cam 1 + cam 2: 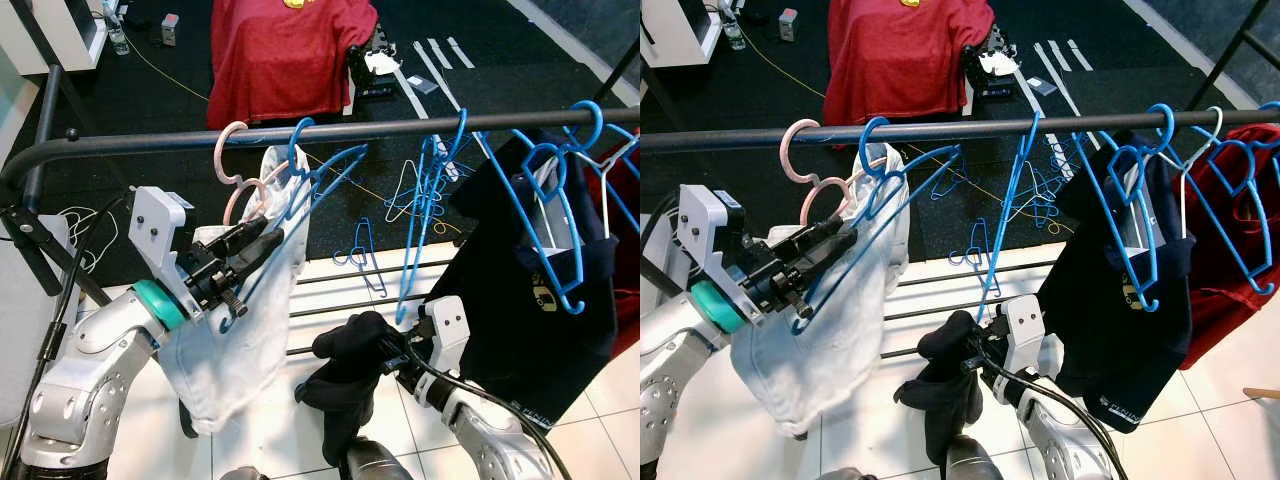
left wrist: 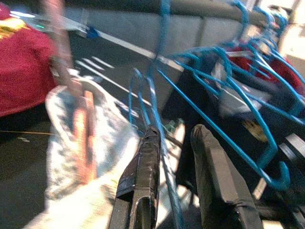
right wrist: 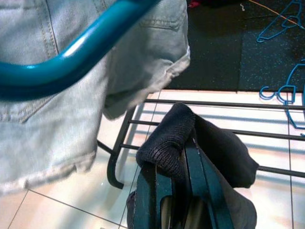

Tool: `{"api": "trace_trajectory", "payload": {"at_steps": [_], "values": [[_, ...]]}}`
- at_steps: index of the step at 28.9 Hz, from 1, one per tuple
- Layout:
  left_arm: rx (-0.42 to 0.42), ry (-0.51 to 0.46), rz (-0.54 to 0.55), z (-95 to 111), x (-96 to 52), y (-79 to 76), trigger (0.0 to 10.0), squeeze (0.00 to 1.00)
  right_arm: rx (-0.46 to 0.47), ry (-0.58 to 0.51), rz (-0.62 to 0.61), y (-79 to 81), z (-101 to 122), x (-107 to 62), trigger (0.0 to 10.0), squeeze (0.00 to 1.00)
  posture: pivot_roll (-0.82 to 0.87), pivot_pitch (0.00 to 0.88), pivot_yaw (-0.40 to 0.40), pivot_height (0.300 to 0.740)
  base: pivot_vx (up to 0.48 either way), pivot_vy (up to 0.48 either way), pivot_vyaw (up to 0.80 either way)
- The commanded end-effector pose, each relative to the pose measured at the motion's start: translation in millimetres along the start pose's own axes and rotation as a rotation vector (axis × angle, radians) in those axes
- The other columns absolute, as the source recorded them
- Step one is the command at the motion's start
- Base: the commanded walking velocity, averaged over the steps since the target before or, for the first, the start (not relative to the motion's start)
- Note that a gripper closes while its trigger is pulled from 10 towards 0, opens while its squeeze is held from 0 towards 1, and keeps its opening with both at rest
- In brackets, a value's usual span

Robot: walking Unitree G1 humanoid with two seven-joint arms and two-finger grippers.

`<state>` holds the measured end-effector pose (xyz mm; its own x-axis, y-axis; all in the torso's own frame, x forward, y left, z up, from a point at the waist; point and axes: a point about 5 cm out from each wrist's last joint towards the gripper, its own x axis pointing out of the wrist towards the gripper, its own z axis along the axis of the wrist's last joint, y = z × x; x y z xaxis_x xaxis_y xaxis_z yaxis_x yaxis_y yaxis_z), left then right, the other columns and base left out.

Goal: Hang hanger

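The left end effector [image 1: 262,243] is open around the lower wire of a blue hanger [image 1: 310,178], with the wire seen between its two black fingers [image 2: 143,176] in the left wrist view. The hook of that hanger is already set over the dark rail [image 1: 330,130] above the end effector, and pale denim shorts [image 1: 235,340] are draped from a pink hanger and hang down just beside and below the fingers. The pink hanger [image 1: 238,165] is hooked on the rail just beyond, holding the shorts. The right end effector [image 1: 385,355] is held lower, below the rail, and is closed on a black knitted cloth [image 3: 200,143] that is bunched around its fingers. Further along the rail, past the right end effector, more blue hangers [image 1: 430,200] are hung, and a dark shirt [image 1: 530,300] is carried on one; how many are stacked there is hard to tell. On the black floor beyond the rail a red garment [image 1: 285,55] is draped over a raised object.
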<state>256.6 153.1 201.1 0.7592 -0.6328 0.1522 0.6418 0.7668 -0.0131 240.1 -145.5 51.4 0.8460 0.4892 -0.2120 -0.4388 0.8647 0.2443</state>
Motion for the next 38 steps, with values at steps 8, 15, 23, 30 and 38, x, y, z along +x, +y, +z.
{"api": "trace_trajectory", "payload": {"at_steps": [8,15,23,30,38], "values": [[0.043,-0.053,0.026,6,15.6,-6.2,10.0,0.0,-0.007,-0.145,-0.017,6.1,24,1.0,10.0,0.0,-0.12,0.058,0.027,0.74,0.0,0.0,0.0],[0.046,-0.062,0.011,9,14.9,-6.6,10.0,0.0,-0.024,-0.24,0.007,20.0,43,-1.9,10.0,0.0,-0.12,0.053,0.029,0.74,0.0,0.0,0.0],[0.048,-0.055,-0.003,6,13.5,-9.6,10.0,0.0,-0.045,-0.268,0.053,37.2,48,-3.9,10.0,0.0,-0.12,0.044,0.031,0.74,0.0,0.0,0.0],[0.046,-0.056,-0.002,6,13.5,-10.1,10.0,0.0,-0.04,-0.26,0.028,33.4,47,-0.1,10.0,0.0,-0.11,0.043,0.03,0.74,-0.276,0.0,0.0],[0.045,-0.053,0.0,6,12.7,-10.0,10.0,0.0,-0.032,-0.252,0.015,34.3,46,1.1,10.0,0.0,-0.11,0.047,0.032,0.74,-0.344,0.0,0.0]]}}
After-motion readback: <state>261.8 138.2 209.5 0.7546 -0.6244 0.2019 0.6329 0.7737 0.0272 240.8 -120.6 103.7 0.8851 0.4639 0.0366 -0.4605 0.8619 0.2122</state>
